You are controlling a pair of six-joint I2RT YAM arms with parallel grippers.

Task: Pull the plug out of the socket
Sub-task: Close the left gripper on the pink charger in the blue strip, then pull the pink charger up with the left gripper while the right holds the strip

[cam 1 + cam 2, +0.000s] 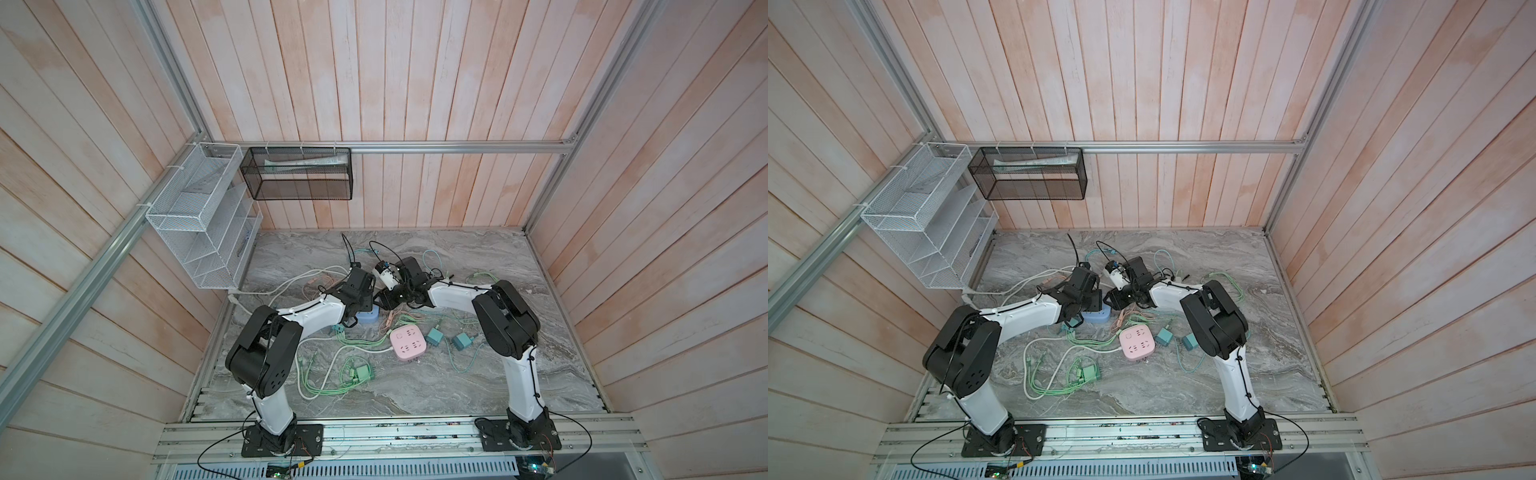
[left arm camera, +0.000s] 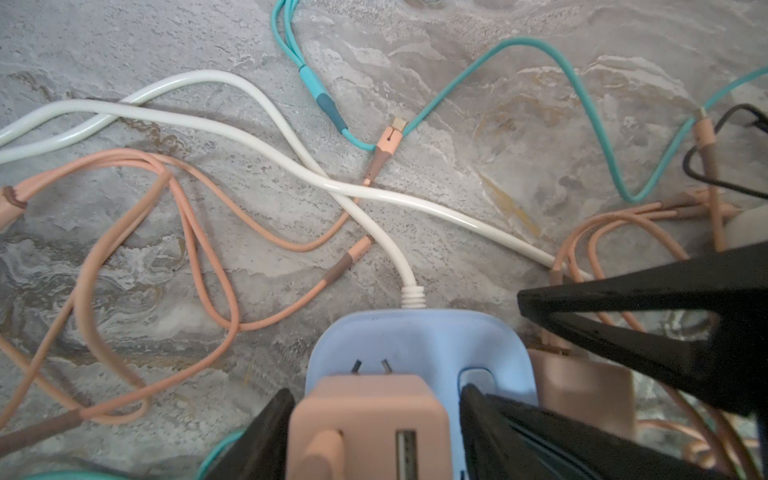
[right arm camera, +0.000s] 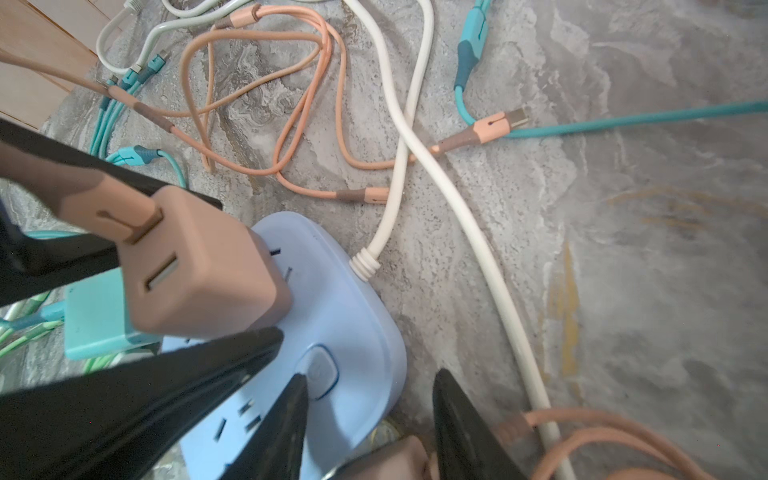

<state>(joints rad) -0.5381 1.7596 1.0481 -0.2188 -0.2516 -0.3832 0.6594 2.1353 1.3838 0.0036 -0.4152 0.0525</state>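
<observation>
Since the peach plug (image 2: pixel 370 419) sits seated in the blue socket (image 2: pixel 419 340) on the table (image 2: pixel 83 50) and looks rigid, light and smooth, we would pinch its flat sides low. Our left fingers (image 2: pixel 266 440) flank it, clamped or not we cannot tell. Our right fingers (image 3: pixel 457 415) straddle the socket's corner, grip unclear.

I'm working in a robotics lab cell: aluminium frame (image 1: pixel 457 146), plank walls (image 1: pixel 415 75), a marbled bench (image 1: pixel 415 386), arms (image 1: pixel 272 401) bolted to a slotted rail (image 1: pixel 395 434), a mesh basket (image 1: pixel 195 216) zip-tied on.

pink plug (image 2: pixel 368 415) between black jaws, on blue socket (image 2: pixel 428 340), white cable (image 2: pixel 395 195) beyond
</observation>
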